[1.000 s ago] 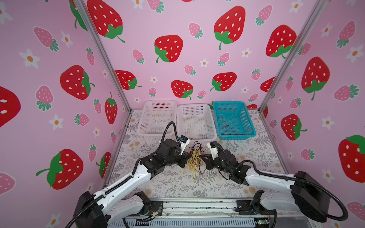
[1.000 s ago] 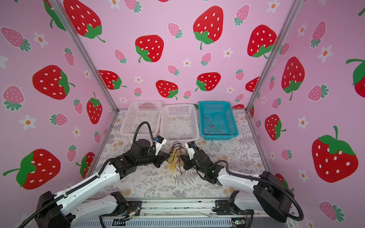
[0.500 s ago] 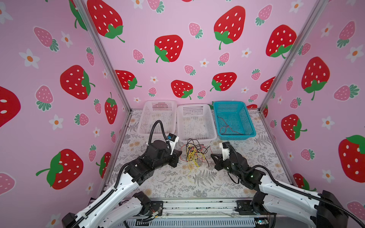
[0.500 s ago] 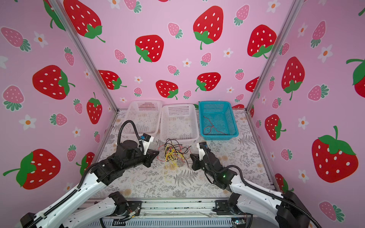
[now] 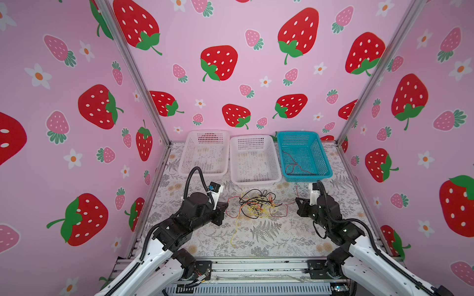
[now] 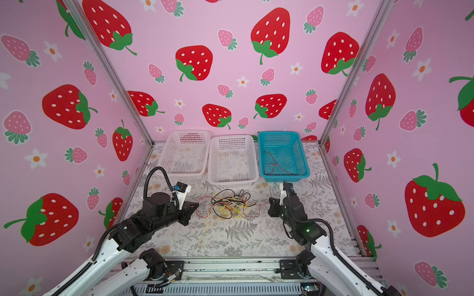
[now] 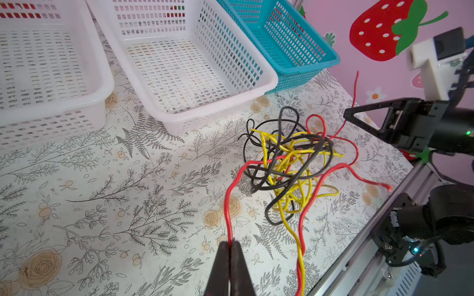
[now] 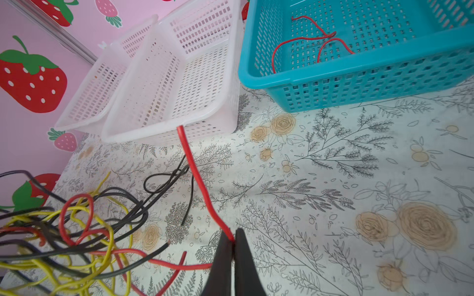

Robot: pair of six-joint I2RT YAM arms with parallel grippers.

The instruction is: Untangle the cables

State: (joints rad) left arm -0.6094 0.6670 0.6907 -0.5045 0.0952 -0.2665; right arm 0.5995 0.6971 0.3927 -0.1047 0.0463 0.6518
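One knot of black, yellow and red cables (image 5: 256,208) on the floral table (image 5: 282,238), between two grippers and in front of three baskets in a row: left white basket (image 5: 202,174), middle white basket (image 5: 256,181) and teal basket (image 5: 307,177); strands in the knot too snarled to count. Left gripper (image 7: 231,243) with jaws pressed together on one red strand (image 7: 227,205) leading out of the knot, right gripper (image 8: 233,242) with jaws pinched the same way on one red strand at the opposite side. One more red cable (image 8: 305,39) loose inside the teal basket.
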